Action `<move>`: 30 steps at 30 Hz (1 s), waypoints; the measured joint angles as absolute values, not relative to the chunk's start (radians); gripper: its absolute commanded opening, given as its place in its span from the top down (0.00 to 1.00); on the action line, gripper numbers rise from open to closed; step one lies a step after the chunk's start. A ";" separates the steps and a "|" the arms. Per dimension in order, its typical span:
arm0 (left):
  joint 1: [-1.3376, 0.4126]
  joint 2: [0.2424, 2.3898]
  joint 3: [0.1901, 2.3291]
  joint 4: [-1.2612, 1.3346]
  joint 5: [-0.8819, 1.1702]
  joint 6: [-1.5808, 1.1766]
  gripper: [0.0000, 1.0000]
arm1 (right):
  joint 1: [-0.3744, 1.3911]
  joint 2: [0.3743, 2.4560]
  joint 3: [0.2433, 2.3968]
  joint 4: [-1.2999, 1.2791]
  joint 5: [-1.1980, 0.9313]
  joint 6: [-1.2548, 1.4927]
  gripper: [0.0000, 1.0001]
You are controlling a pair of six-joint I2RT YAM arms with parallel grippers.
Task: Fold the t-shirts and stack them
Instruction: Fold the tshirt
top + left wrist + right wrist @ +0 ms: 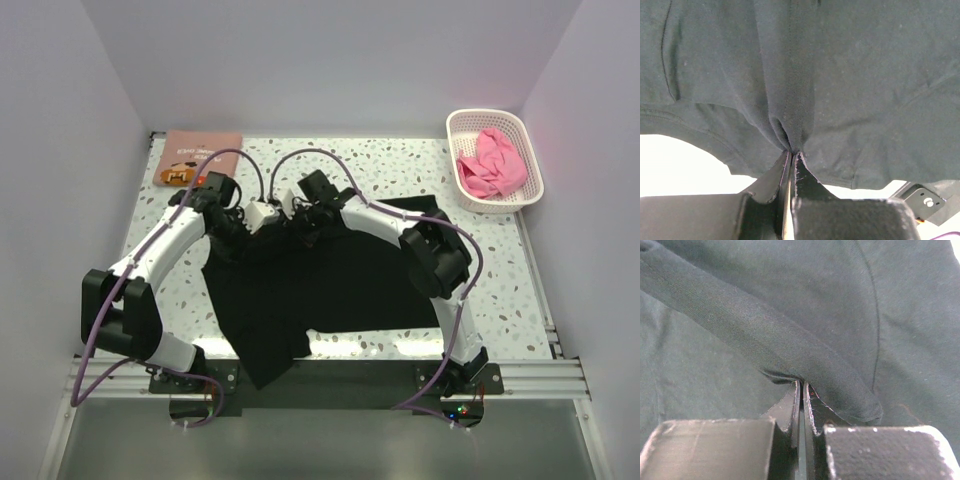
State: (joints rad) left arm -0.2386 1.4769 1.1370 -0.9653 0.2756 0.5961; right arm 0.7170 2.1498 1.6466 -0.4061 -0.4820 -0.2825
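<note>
Top external view, starting at the left: the salmon-pink t-shirt lies folded flat at the far left corner of the speckled table, its brown cartoon print facing up. Just right of it the left arm reaches in toward the middle. In the left wrist view the left gripper has its jaws pressed together on a pinch of the black t-shirt, the cloth bunching into a ridge that runs up from the fingertips. That black t-shirt is spread, rumpled, across the centre of the table between the two arms, and one corner drapes over the near edge beside the left arm's base. The right arm bends in from the right to meet the left one over the shirt's far edge. In the right wrist view the right gripper is likewise clamped on a fold of the same black cloth, a thick roll of fabric lying across its tips. At the far right corner the white-and-pink basket holds the bright pink t-shirt, crumpled and well apart from the others.
</note>
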 measured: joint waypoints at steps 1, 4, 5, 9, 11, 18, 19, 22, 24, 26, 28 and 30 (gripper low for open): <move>-0.240 1.477 1.137 -0.968 0.275 0.596 1.00 | 0.717 2.149 1.641 -0.407 -0.486 -0.284 1.00; -0.244 1.477 1.135 -0.975 0.274 0.596 1.00 | 0.717 2.139 1.617 -0.408 -0.492 -0.290 1.00; -0.244 1.477 1.134 -0.976 0.274 0.596 1.00 | 0.717 2.134 1.609 -0.409 -0.493 -0.292 1.00; -0.247 1.477 1.115 -0.979 0.276 0.597 1.00 | 0.718 2.113 1.580 -0.410 -0.495 -0.298 1.00; -0.252 1.479 1.106 -0.982 0.275 0.596 1.00 | 0.719 2.107 1.574 -0.411 -0.498 -0.300 1.00; -0.274 1.495 1.086 -0.985 0.276 0.596 1.00 | 0.719 2.106 1.554 -0.412 -0.501 -0.313 1.00; -0.276 1.495 1.080 -0.985 0.276 0.596 1.00 | 0.719 2.106 1.549 -0.412 -0.506 -0.316 1.00; -0.278 1.499 1.060 -0.982 0.276 0.596 1.00 | 0.720 2.106 1.533 -0.413 -0.517 -0.321 1.00; -0.283 1.505 1.047 -0.981 0.275 0.595 1.00 | 0.721 2.106 1.523 -0.413 -0.519 -0.325 1.00; -0.287 1.513 1.037 -0.977 0.275 0.595 1.00 | 0.722 2.106 1.517 -0.415 -0.521 -0.329 1.00; -0.292 1.526 1.032 -0.975 0.275 0.588 0.86 | 0.723 2.106 1.515 -0.420 -0.522 -0.335 1.00; -0.295 1.533 1.032 -0.975 0.277 0.588 0.74 | 0.722 2.106 1.516 -0.436 -0.525 -0.343 0.84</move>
State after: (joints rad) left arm -0.2951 1.5333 1.0321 -0.9752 0.2771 0.5884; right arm 0.7223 2.1056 1.5162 -0.4358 -0.5247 -0.3431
